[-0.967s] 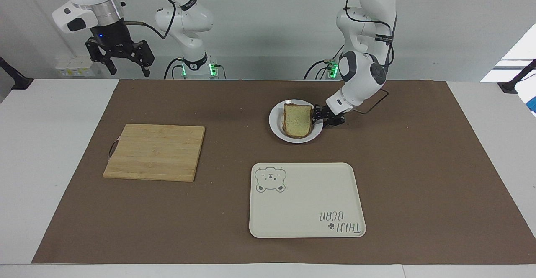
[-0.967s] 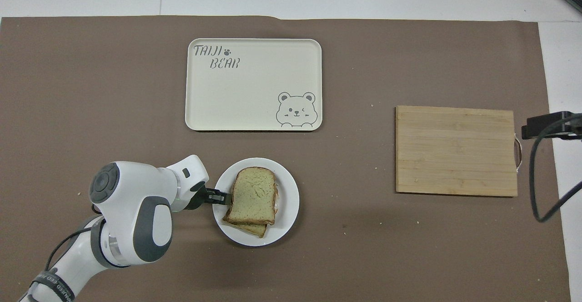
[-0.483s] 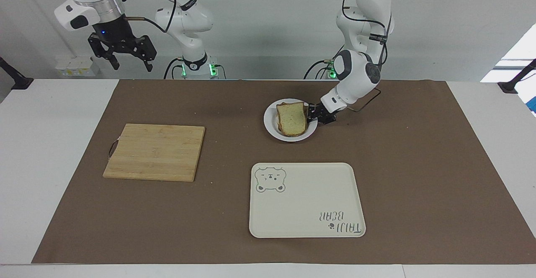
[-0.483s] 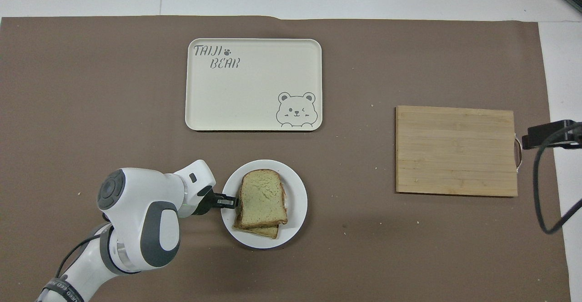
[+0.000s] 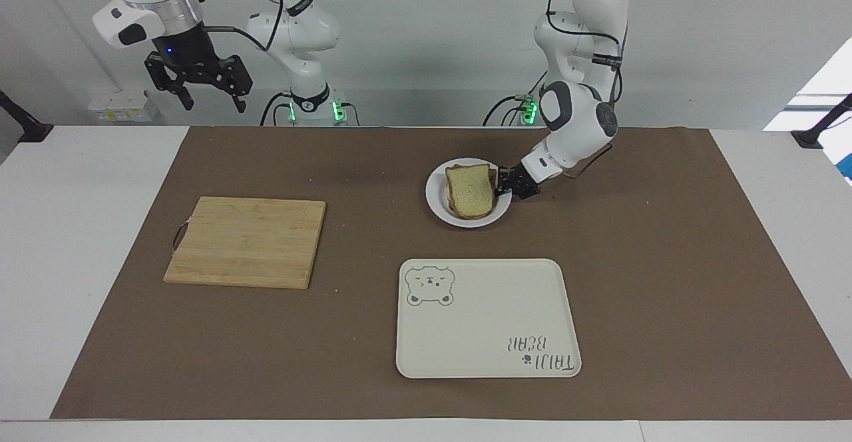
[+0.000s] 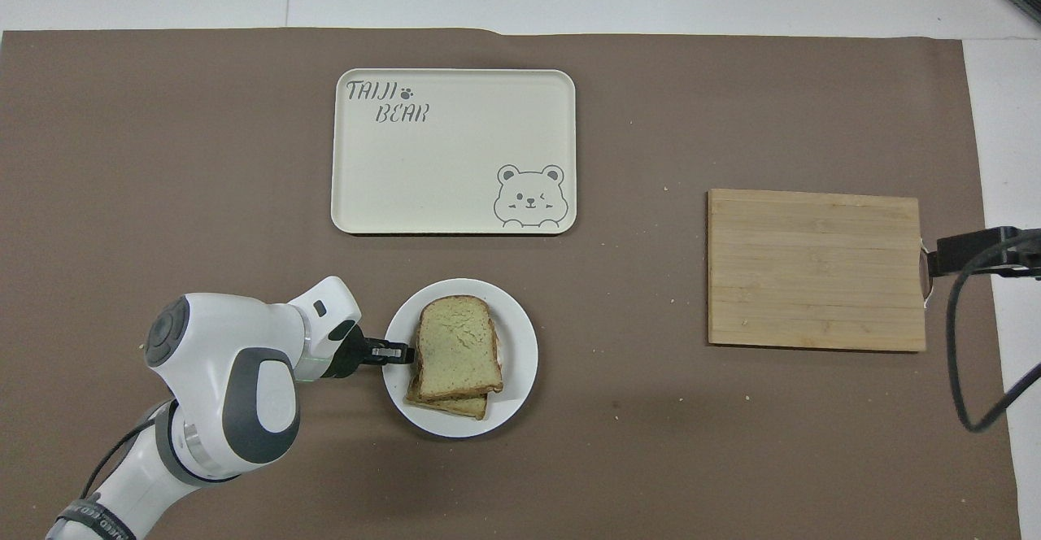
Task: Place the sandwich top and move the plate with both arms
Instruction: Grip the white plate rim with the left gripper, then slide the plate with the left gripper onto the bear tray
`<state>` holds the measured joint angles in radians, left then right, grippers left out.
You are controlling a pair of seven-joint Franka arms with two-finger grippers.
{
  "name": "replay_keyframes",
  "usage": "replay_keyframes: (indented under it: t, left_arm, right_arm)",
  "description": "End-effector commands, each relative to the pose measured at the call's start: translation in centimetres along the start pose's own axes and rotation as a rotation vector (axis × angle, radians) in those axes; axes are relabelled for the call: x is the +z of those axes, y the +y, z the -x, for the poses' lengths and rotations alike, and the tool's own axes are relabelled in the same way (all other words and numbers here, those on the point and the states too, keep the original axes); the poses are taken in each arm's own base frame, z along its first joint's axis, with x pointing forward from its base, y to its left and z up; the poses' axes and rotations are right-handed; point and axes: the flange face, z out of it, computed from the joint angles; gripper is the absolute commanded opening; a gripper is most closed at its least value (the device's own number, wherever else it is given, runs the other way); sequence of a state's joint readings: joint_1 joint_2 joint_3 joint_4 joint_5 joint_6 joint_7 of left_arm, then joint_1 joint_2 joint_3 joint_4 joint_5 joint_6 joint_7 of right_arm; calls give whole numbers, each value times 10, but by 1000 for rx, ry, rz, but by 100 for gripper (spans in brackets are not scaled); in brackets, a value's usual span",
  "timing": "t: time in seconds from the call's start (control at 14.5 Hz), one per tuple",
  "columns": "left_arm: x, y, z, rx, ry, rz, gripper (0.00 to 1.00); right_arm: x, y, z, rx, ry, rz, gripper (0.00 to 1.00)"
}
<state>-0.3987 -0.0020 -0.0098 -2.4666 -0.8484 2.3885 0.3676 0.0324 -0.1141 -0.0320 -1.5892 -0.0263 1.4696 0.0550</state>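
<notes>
Two slices stacked on the plate, left tool pinching its rim

Two slices of bread sit stacked on the small white plate (image 5: 439, 202), and the upper one is the sandwich top (image 5: 471, 189), its pale yellowish-green face bare and its brown crust showing; the lower slice (image 6: 455, 404) peeks out from under it at the edge nearer the robots. The plate stands on the brown mat (image 5: 665, 262) that covers the counter (image 5: 80, 262), close to the robots' end and toward the left arm's end. The left tool (image 5: 507, 184) reaches in low from the left arm's end, and its fingertips are closed tight on the plate's rim, just beside the bread. The right tool (image 5: 210, 99) hangs high in the air above the counter's edge at the right arm's end, its two fingers spread wide and holding nothing; that arm waits. Farther from the robots than the plate, a bamboo cutting board (image 5: 246, 241) lies flat toward the right arm's end, well apart from the plate. Farthest of all lies the cream rectangular tray (image 5: 486, 322), printed with a bear drawing (image 5: 430, 285) and the words "TAIJI BEAR"
</notes>
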Motion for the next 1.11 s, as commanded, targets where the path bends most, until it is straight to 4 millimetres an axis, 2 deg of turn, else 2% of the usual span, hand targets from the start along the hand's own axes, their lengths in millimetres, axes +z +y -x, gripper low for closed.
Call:
replay_keyframes:
  t: [0.0, 0.21, 0.55, 0.69, 0.83, 0.97, 1.04]
  left_arm:
    - [-12, -12, -8, -26, 39, 135, 0]
    - [-34, -31, -19, -18, 10, 241, 0]
    - [-56, -40, -40, -11, 10, 337, 0]
    - [-69, -39, -57, 5, 8, 383, 0]
    - [-84, -43, -84, 14, 30, 398, 0]
    - [-96, -35, -109, 42, 42, 417, 0]
    - [-104, -38, -121, 39, 59, 419, 0]
  right_arm:
    - [1, 2, 5, -28, 22, -6, 100]
    - [1, 2, 5, -28, 22, -6, 100]
    - [1, 3, 3, -27, 25, 0, 100]
    - [-1, 6, -1, -37, 19, 6, 100]
    - [-2, 9, -11, -51, -11, 17, 100]
    - [-2, 6, -11, -56, -1, 12, 100]
    - [-2, 6, -11, -58, -1, 9, 100]
